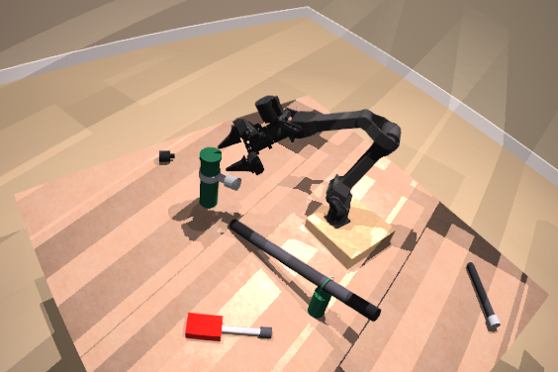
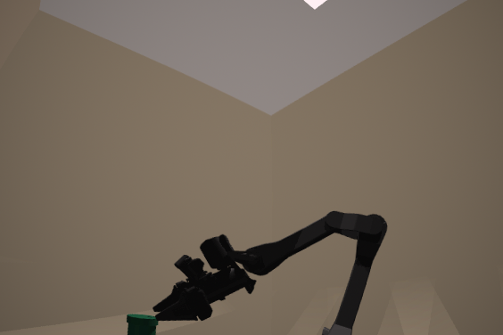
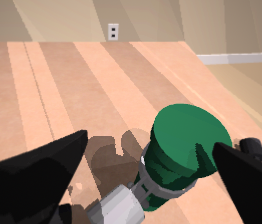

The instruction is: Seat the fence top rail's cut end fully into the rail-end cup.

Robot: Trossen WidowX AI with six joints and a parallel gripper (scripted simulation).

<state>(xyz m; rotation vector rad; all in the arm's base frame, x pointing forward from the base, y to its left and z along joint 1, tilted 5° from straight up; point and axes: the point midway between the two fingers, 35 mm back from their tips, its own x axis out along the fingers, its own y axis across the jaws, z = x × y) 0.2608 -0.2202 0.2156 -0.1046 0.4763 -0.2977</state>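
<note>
The big green post (image 1: 208, 196) (image 2: 142, 326) (image 3: 189, 137) stands upright at the centre left in the top view. The grey brace band (image 1: 209, 178) (image 3: 174, 192) is round its upper part, below the cap. The light grey rail-end cup (image 1: 232, 182) (image 3: 117, 207) points to the right, empty. The dark fence rail (image 1: 292, 261) runs through the loop cap on the short green post (image 1: 319, 305). Its far end lies apart from the cup, lower and in front of it. My gripper (image 1: 223, 157) (image 2: 154, 313) (image 3: 149, 141) is open and empty beside the post cap, above the cup.
A red block with a white handle (image 1: 204, 326) lies at the front left. A dark rod with a white end (image 1: 481, 291) lies at the right. A small black part (image 1: 164, 156) (image 3: 252, 149) lies behind the post. The arm stands on a wooden base (image 1: 353, 244).
</note>
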